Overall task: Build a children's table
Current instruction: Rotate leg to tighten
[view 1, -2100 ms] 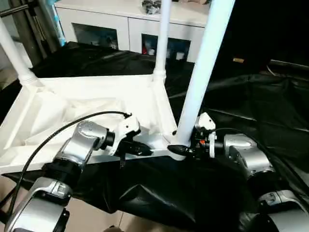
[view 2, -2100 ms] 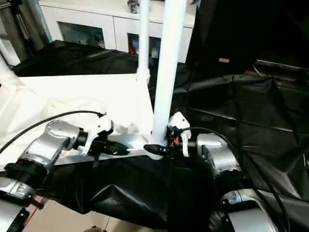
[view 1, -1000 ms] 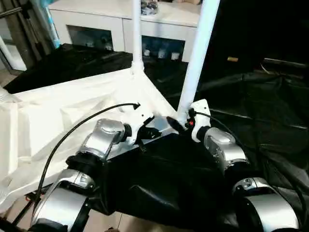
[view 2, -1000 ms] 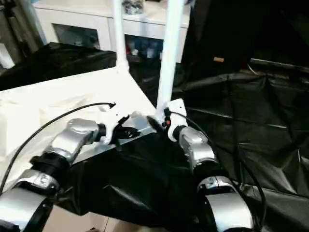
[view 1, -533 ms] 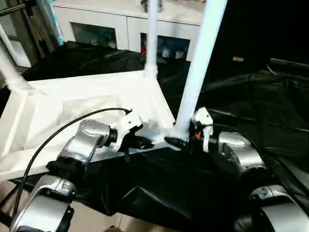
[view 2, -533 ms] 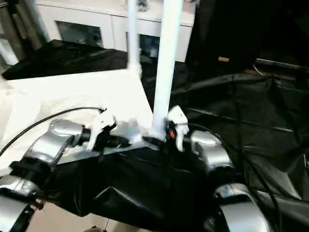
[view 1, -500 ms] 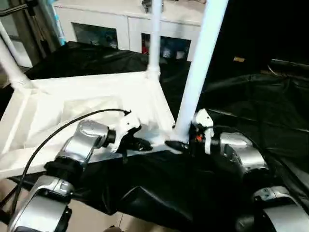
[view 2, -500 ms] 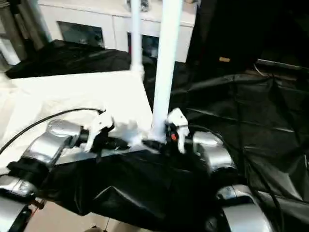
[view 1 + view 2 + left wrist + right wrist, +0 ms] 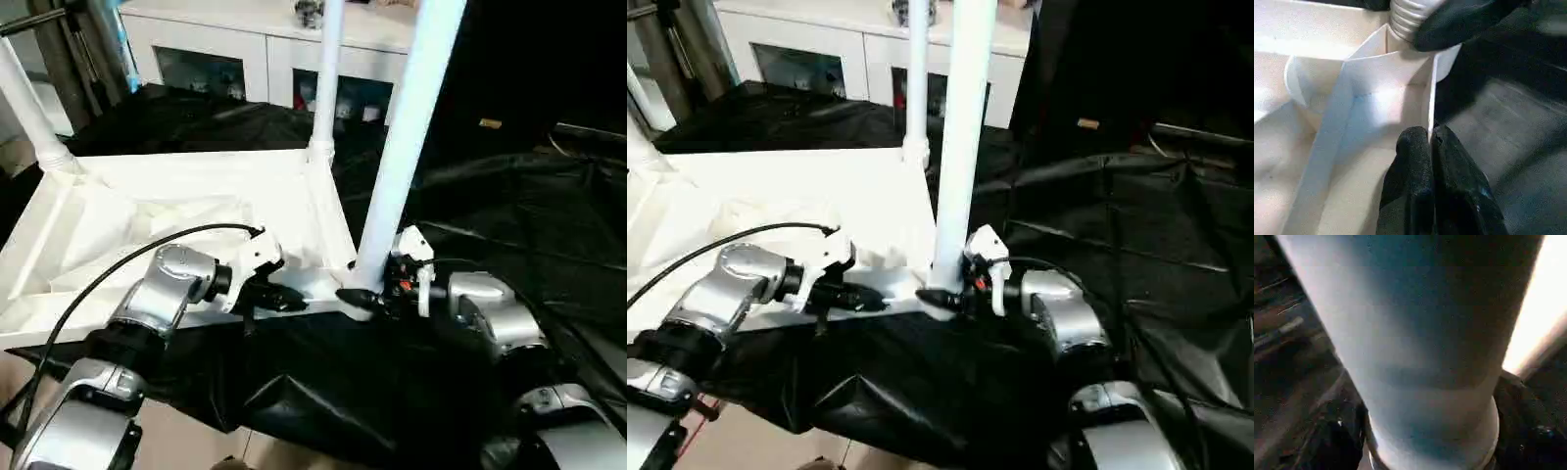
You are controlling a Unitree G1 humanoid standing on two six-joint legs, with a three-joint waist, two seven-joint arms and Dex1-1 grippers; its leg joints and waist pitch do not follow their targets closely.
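Legs up, the children's table (image 9: 186, 211) lies upside down on a surface draped in black sheeting (image 9: 509, 225), its ribbed underside facing the camera. Three white tube legs show standing in corner sockets: one at the far left corner (image 9: 29, 113), one at the far right corner (image 9: 323, 73), and the near leg (image 9: 402, 147) at the corner closest to the robot's right arm.

The left end effector (image 9: 1431, 161) is closed on the thin raised rim (image 9: 1431, 93) of the tabletop, one black finger on each side of the wall, just short of the near corner socket (image 9: 1376, 83). The right end effector (image 9: 364, 297) is clamped around the foot of the near leg, right where its ridged end (image 9: 1405, 17) meets the socket; in the right wrist view the black fingers (image 9: 1332, 440) sit on either side of the tube.

Judging by the look of it, this is hollow moulded plastic: light and fairly stiff, but smooth and likely slippery under the pads. The rim is thin and may flex or crack if pinched hard or used as a lever. The long leg would give a lot of leverage, so a hold low at the ridged end, as now, seems the steadiest place to push or twist it home. A white cabinet with glass doors (image 9: 245, 54) stands behind.
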